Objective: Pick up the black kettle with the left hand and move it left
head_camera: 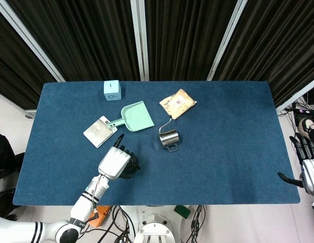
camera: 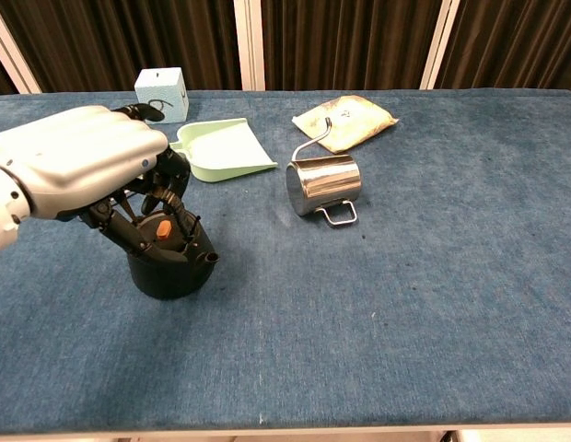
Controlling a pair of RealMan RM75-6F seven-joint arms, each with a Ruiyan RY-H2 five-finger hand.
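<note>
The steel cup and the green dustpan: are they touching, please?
Apart. The chest view shows bare blue cloth between the steel cup and the green dustpan.

The black kettle (camera: 168,265) is squat and round, with an orange knob on its lid and a short spout pointing right; it stands upright on the blue bench (camera: 405,304), near-left; its arched handle is largely hidden.

Setting, as we read it: robotics lab. Evidence: blue felt-covered counter (head_camera: 233,147), black pleated curtains (head_camera: 187,38) on white frames, loose floor cables (head_camera: 116,223).
</note>
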